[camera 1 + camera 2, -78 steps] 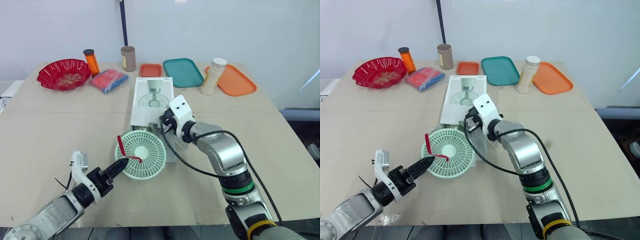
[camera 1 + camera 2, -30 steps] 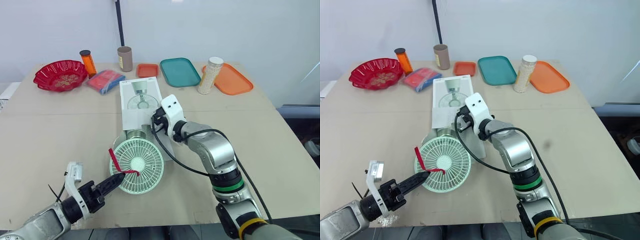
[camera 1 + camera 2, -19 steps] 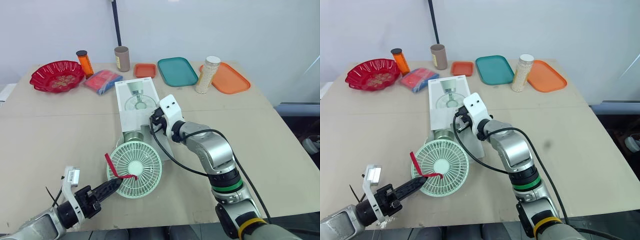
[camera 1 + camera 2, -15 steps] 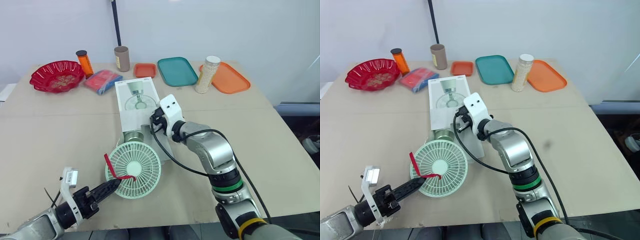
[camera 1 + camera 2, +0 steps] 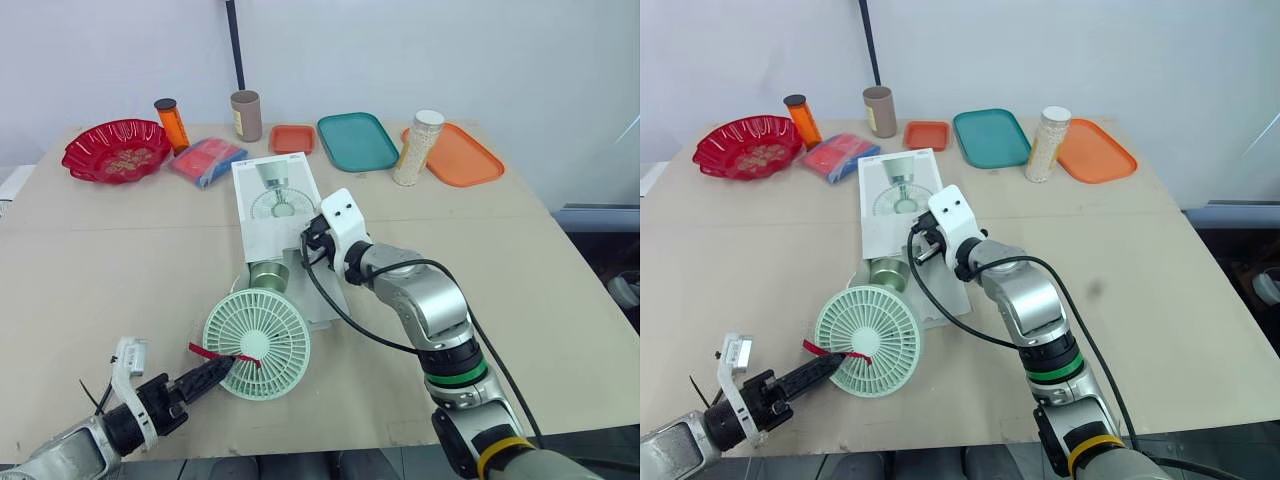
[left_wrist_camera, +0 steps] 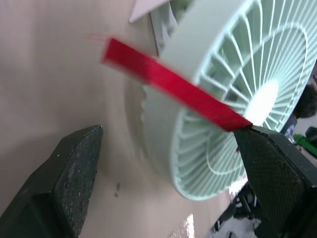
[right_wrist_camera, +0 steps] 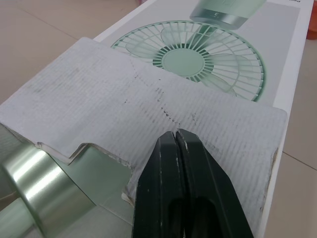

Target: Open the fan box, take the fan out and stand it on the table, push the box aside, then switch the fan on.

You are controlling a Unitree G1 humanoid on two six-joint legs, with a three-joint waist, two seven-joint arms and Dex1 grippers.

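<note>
Nearest you, the left gripper (image 5: 218,370) has its fingers apart. The flat red strap (image 5: 212,353) lies between them, its end against one fingertip rather than pinched. That strap runs across the grille of the pale green round fan (image 5: 257,345), which lies tilted on the beige table (image 5: 100,260) in front of the box mouth. Its shiny green cylindrical base (image 5: 267,275) is just at the opening. Beyond it, the right gripper (image 7: 176,135) has its fingers together, tips pressed on the grey cardboard flap (image 7: 148,99) of the white printed fan box (image 5: 275,195).

You are no longer drawing the fan out. Keep any further pull low and in line with the box, and keep the right fingers bearing down so the box does not follow. I judge the loose strap could slip off the fingertip; close on it before pulling further.

Against half a second ago, the fan head sits nearer the table's front edge and further left. More of the base has cleared the box, which has stayed put under the right gripper.
</note>
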